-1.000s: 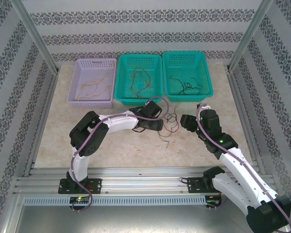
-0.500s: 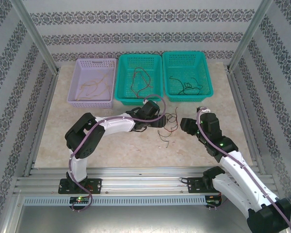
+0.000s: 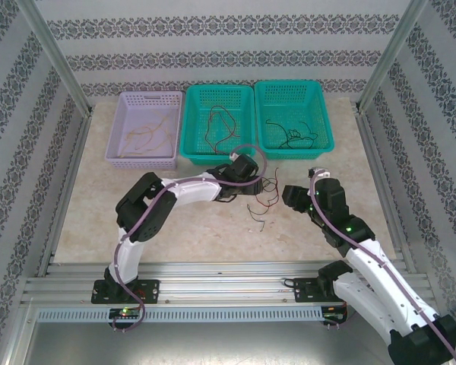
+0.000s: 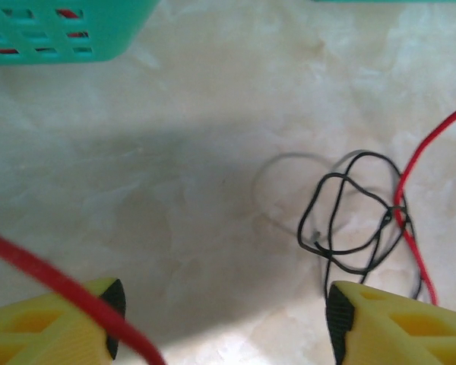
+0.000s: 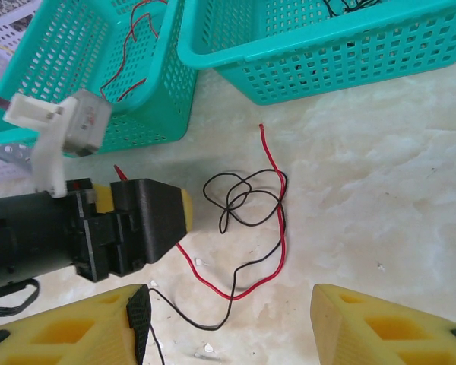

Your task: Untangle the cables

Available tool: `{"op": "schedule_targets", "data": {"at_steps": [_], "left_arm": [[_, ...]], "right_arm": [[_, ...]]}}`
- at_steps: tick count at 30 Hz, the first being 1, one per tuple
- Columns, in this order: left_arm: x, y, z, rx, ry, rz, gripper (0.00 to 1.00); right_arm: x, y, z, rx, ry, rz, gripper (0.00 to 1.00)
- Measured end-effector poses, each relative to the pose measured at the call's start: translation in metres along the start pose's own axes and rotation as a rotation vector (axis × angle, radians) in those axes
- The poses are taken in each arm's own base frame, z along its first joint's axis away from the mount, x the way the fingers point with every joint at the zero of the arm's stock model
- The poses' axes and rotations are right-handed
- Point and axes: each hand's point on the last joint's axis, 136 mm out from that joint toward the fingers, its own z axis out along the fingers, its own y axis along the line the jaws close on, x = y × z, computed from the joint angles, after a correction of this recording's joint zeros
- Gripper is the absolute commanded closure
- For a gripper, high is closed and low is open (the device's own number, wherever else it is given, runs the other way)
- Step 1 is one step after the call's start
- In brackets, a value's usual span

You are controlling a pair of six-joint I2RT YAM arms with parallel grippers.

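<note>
A small tangle of cables lies on the marble table: a black cable point(image 5: 243, 194) in loops and a red cable point(image 5: 279, 220) curving round it, also seen as the tangle point(image 3: 264, 195) from above. My left gripper point(image 4: 224, 323) is open just left of the black loops point(image 4: 349, 220). A blurred stretch of red cable point(image 4: 61, 285) crosses its left finger. The left gripper point(image 5: 175, 217) hides part of the red cable. My right gripper point(image 5: 224, 323) hovers open to the right of the tangle, over its near part, with nothing between its fingers.
Three baskets stand along the back: a lilac basket point(image 3: 129, 106) with yellow cables, a teal basket point(image 3: 194, 122) with red cables, and a teal basket point(image 3: 323, 122) with black cables. The two teal baskets are close behind the tangle. Aluminium frame posts flank the table.
My left gripper has shifted back towards the teal basket and closer to the tangle, its elbow swinging. The right arm has barely moved.
</note>
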Motion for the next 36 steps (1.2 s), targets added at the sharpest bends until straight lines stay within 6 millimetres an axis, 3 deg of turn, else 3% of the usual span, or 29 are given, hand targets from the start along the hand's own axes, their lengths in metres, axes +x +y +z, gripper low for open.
{"op": "schedule_targets", "data": {"at_steps": [5, 11, 17, 22, 36], "left_arm": [[0.006, 0.005, 0.005, -0.023, 0.022, 0.005, 0.58], [-0.003, 0.000, 0.002, -0.017, 0.003, 0.007, 0.99], [-0.005, -0.002, 0.000, -0.013, -0.001, 0.014, 1.00], [-0.019, -0.010, -0.016, 0.014, -0.035, 0.006, 1.00], [-0.068, -0.037, -0.088, 0.128, -0.185, -0.072, 1.00]], "right_arm": [[0.006, 0.001, -0.001, -0.015, 0.009, 0.000, 0.42], [0.042, -0.001, 0.010, -0.039, 0.100, 0.019, 0.43], [0.090, 0.010, 0.027, -0.060, 0.258, 0.014, 0.43], [0.122, 0.030, 0.035, -0.106, 0.329, -0.018, 0.42], [0.148, 0.048, 0.057, -0.098, 0.350, -0.044, 0.47]]}}
